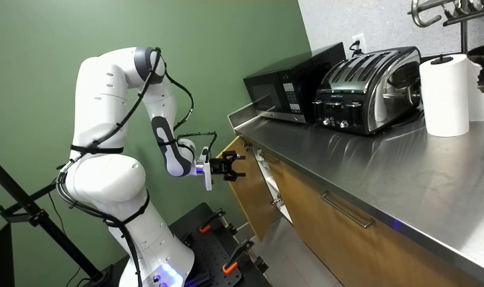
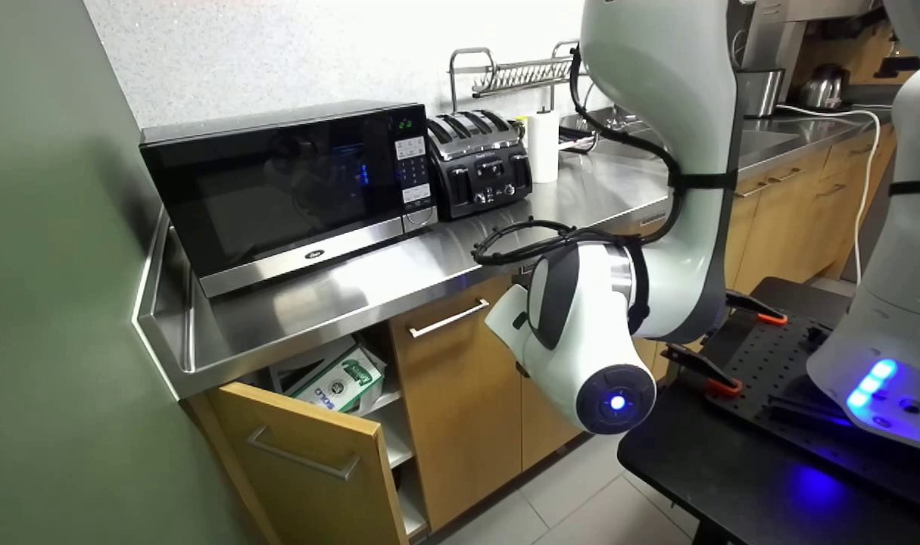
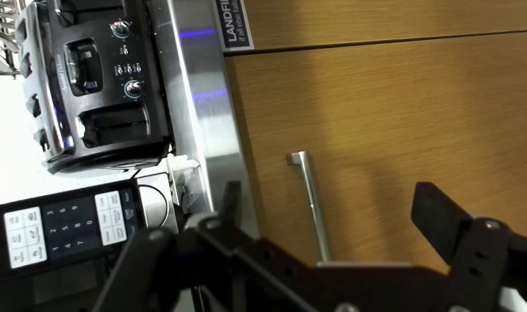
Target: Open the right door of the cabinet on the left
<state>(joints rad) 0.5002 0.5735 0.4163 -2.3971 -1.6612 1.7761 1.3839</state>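
The right door (image 2: 460, 401) of the wooden cabinet (image 2: 399, 431) is shut, a flat light-brown panel with a silver bar handle (image 2: 450, 318). In the wrist view the right door (image 3: 384, 130) fills the right side, and its handle (image 3: 313, 203) runs down between my fingers, nearer the left finger. My gripper (image 1: 242, 166) is open with nothing held; the wrist view shows its fingers (image 3: 328, 195) wide apart. The handle looks beyond the fingertips; I cannot tell the exact distance. The gripper's fingers are hidden behind the wrist in an exterior view.
The left door (image 2: 308, 469) stands open, its handle outward, with boxes (image 2: 346, 382) inside. A steel counter (image 2: 338, 310) overhangs the fronts. It carries a black microwave (image 2: 293, 189), a toaster (image 2: 478, 163) and a paper roll (image 1: 445, 95). The robot's black table (image 2: 694, 469) has clamps.
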